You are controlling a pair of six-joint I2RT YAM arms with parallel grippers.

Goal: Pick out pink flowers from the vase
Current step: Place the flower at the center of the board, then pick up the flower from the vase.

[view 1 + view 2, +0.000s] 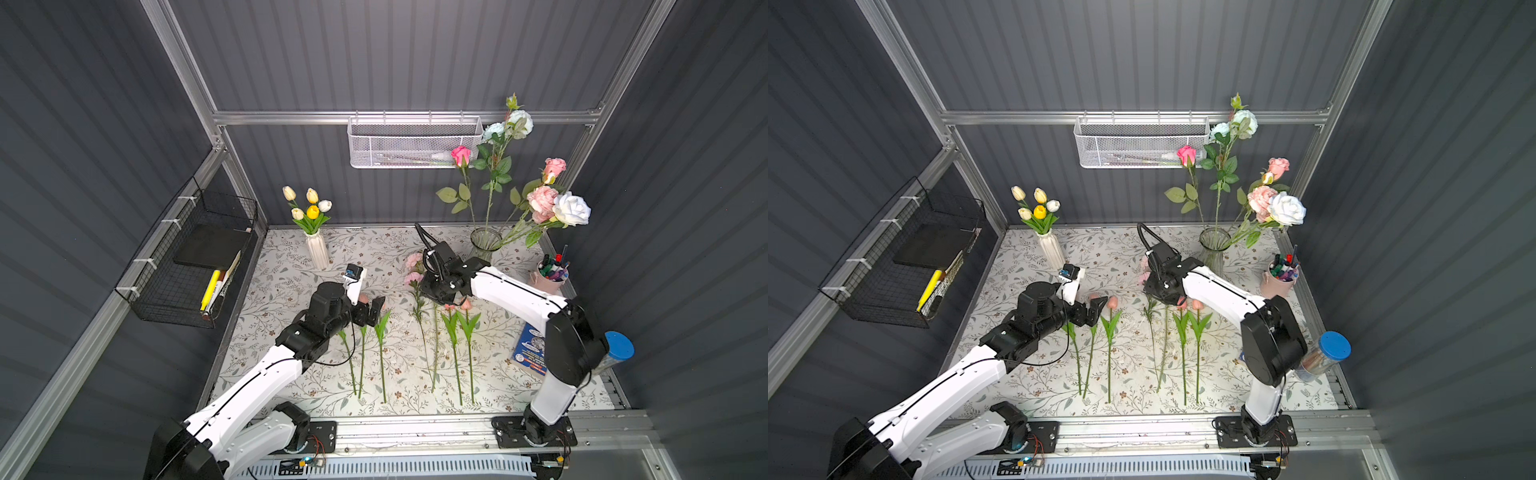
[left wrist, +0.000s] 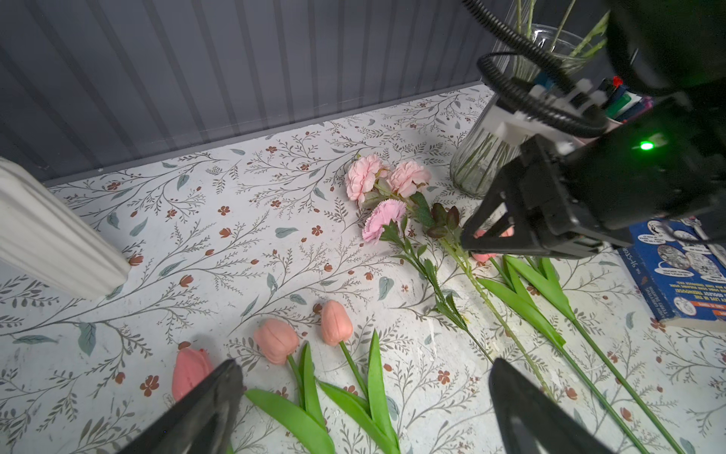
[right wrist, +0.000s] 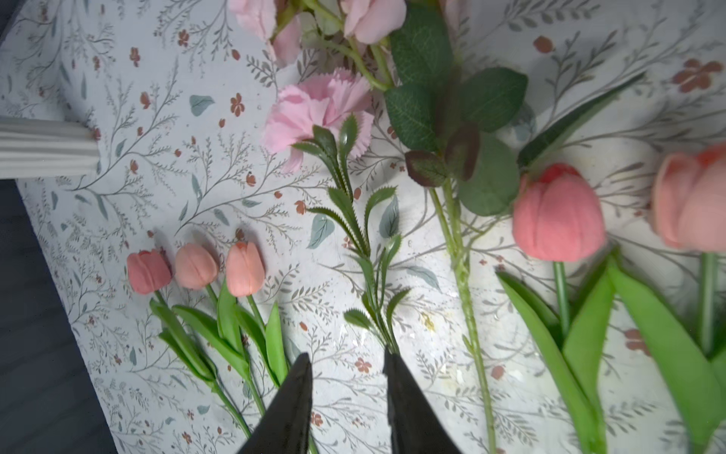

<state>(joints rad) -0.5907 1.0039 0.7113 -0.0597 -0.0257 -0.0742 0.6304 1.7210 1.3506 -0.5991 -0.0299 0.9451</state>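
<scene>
One floral-papered desk (image 1: 405,365) carries everything. Near its back right edge your glass vase (image 1: 486,241) holds three pink roses (image 1: 542,199) beside a white rose (image 1: 572,209). Seven pink flowers (image 1: 1111,302) lie flat in a row on the desk: five tulips (image 2: 275,340), a pale rose spray (image 2: 408,177) and a carnation (image 3: 318,110). Your left gripper (image 2: 364,365) hovers over three tulips, fingers spread wide, empty. Your right gripper (image 3: 345,353) moves above the carnation's stem, fingers slightly apart, clamping nothing.
</scene>
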